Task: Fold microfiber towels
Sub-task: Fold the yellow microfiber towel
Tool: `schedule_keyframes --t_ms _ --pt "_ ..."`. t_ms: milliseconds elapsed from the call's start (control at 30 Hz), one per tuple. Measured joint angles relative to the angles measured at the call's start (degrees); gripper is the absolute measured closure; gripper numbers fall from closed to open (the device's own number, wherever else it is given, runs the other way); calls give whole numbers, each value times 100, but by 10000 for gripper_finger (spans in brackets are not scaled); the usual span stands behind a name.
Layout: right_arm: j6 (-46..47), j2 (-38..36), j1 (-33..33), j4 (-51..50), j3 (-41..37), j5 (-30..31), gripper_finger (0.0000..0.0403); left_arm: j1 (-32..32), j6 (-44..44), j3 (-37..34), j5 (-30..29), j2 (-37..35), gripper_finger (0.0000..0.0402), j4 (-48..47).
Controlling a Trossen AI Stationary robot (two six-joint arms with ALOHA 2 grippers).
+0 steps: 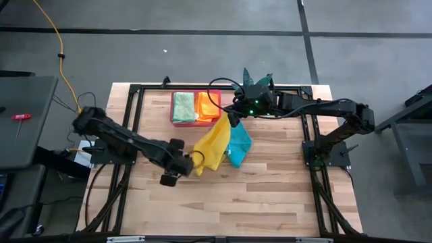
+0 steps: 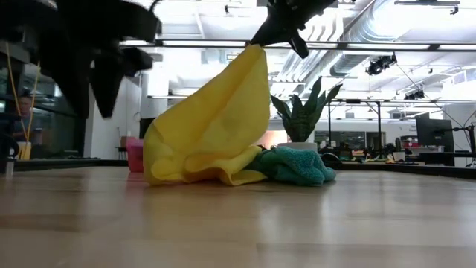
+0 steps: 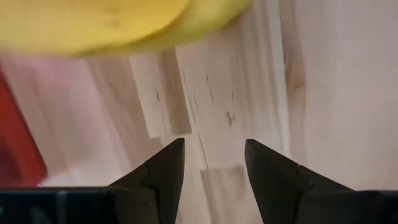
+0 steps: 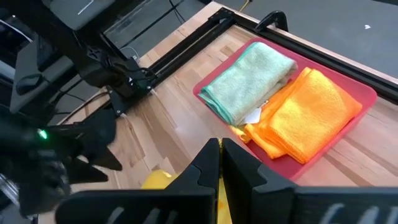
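Note:
A yellow towel [image 1: 212, 145] is drawn up into a peak over the table's middle, and its lower part is bunched on the wood. My right gripper [image 1: 233, 119] is shut on its top. A teal towel [image 1: 238, 146] lies crumpled on the table beside it, touching its right side. A light green towel [image 1: 182, 106] and an orange towel [image 1: 207, 105] lie folded in the pink tray [image 1: 194, 123]. My left gripper [image 1: 192, 162] is open and empty just left of the yellow towel's low end, above the wood [image 3: 214, 163]. Only one yellow towel shows. My right gripper pinches the yellow towel's topmost corner [image 2: 256, 50] between its two shut fingers, coming from above at a slant. One layer or several, I cannot tell. The towel hangs below the fingers in a cone, and its lower part [image 2: 193, 170] lies bunched on the table.
The pink tray stands at the table's far edge, left of my right gripper. A potted plant [image 1: 260, 79] stands behind the far edge. Bare wood lies toward the near edge [image 1: 229, 202]. A black frame [image 1: 135, 121] runs along the table's sides.

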Motion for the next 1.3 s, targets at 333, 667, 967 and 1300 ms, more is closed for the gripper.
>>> schedule_keyframes --t_ms 333,667,967,1300 --pt "6 0 0 -78 2 20 403 -122 -1062 -651 -331 -650 243 2703" --pt "9 0 0 -149 0 20 403 245 -630 -369 -428 919 243 3777" --pt "1 0 0 -196 2 93 403 338 -1107 -288 -126 1096 278 2990" --pt "-13 4 0 -289 1 111 403 -185 -1467 -312 74 615 333 1811"
